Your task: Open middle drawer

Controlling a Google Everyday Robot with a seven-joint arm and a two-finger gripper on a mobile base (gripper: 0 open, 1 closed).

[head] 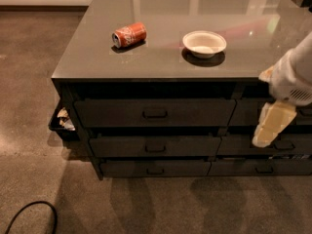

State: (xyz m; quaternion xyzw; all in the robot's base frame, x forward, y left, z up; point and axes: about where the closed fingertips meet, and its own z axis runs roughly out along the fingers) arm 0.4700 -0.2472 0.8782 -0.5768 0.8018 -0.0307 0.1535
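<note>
The middle drawer (122, 146) is in the left column of the dark cabinet, between a taller top drawer (112, 112) and a slimmer bottom drawer (122, 168). Its front is flush with the others, and its small loop handle (155, 149) sits at the centre. My gripper (267, 126) hangs from the white arm at the right. It points down in front of the right drawer column, a little above the countertop's height, well to the right of the handle and holding nothing I can see.
A red soda can (129, 35) lies on its side and a white bowl (204, 43) stands on the grey countertop (161, 65). A bin (61, 123) with rubbish stands at the cabinet's left side. A black cable (29, 213) loops on the floor at front left.
</note>
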